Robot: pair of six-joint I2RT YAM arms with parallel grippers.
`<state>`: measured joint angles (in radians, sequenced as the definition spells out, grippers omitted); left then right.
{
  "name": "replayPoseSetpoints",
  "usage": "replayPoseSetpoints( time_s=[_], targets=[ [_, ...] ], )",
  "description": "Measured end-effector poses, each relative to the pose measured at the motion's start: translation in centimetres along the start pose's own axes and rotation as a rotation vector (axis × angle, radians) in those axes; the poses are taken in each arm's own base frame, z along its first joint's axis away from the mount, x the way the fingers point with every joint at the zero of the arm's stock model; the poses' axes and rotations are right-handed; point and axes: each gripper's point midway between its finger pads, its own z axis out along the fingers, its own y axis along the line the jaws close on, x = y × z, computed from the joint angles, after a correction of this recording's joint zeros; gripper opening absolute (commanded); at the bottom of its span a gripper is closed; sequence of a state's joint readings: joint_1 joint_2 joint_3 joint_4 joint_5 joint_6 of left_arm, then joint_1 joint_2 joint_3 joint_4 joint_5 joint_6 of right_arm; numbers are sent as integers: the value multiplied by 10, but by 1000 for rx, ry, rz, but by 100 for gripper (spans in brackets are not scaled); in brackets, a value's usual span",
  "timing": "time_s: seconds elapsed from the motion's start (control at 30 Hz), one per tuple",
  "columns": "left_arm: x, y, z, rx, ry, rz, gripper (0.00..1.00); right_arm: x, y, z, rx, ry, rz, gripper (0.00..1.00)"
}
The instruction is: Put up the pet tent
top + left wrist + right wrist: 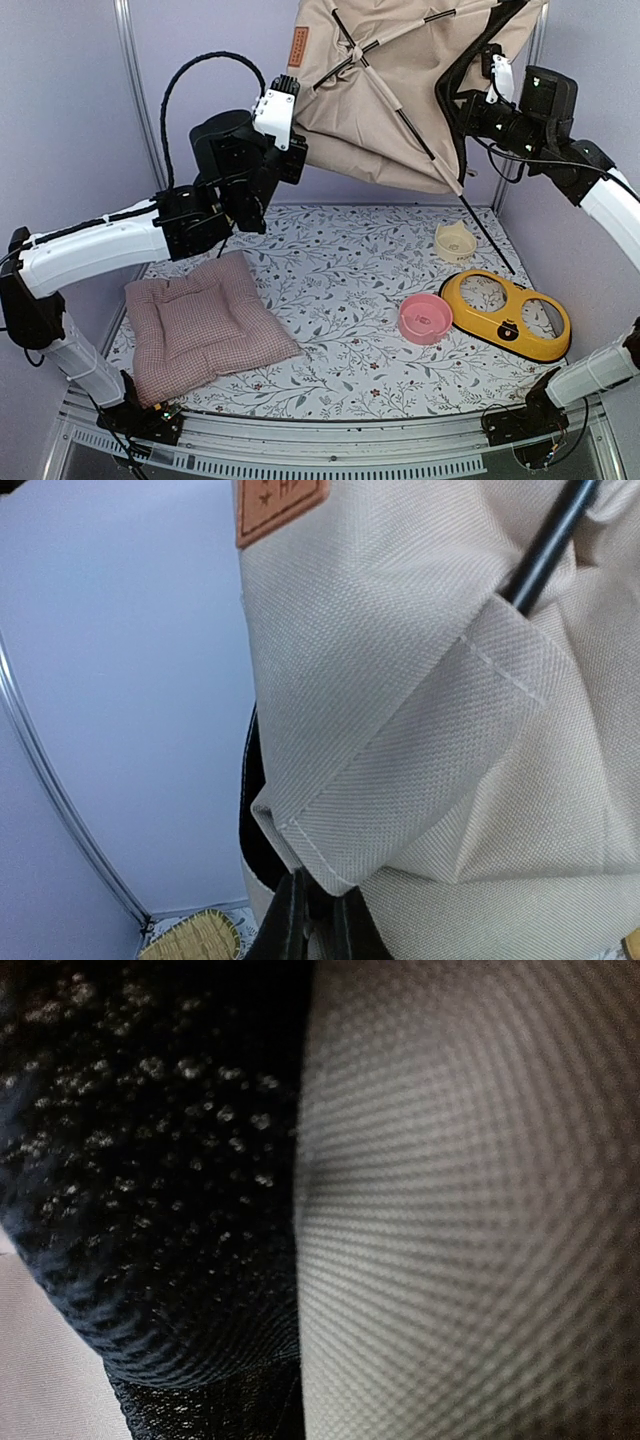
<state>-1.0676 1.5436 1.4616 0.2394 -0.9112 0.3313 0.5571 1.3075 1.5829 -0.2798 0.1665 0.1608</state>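
The pet tent [390,90], beige fabric crossed by thin black poles, hangs in the air above the back of the table between my two arms. Its brown label [298,46] sits near the left edge. My left gripper [288,85] is up at that edge. In the left wrist view its fingers [290,925] are shut on a tent pole, just where it comes out of its stitched fabric sleeve, below the label [280,505]. My right gripper [468,103] is shut on the tent's black-trimmed right side. Black and beige cloth [460,1200] fills the right wrist view and hides the fingers.
A pink checked cushion [205,325] lies front left on the floral mat [340,270]. A pink bowl [425,317], a yellow double-bowl feeder [507,312] and a small cream bowl [455,241] stand at the right. One tent pole reaches down to near the cream bowl. A woven straw item [190,938] shows below the left gripper.
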Motion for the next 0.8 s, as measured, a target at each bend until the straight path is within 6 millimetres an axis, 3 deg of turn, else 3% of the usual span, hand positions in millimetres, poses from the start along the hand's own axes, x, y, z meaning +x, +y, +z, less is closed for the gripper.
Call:
replayPoseSetpoints(
  time_s=[0.13, 0.37, 0.53, 0.67, 0.8],
  targets=[
    [-15, 2, 10, -33, 21, -71, 0, -13, 0, 21, 15, -23, -42, 3],
    [-36, 0, 30, -76, 34, -175, 0, -46, 1, 44, 46, -92, -118, 48],
    [-42, 2, 46, -100, 21, -244, 0, -84, 5, 34, 47, -187, -152, 77],
    [-33, 2, 63, -109, 38, -285, 0, -96, 7, 25, 43, -222, -173, 99],
    [-22, -1, 76, -109, 55, -308, 0, -98, 6, 14, 40, -232, -189, 99]
  ],
)
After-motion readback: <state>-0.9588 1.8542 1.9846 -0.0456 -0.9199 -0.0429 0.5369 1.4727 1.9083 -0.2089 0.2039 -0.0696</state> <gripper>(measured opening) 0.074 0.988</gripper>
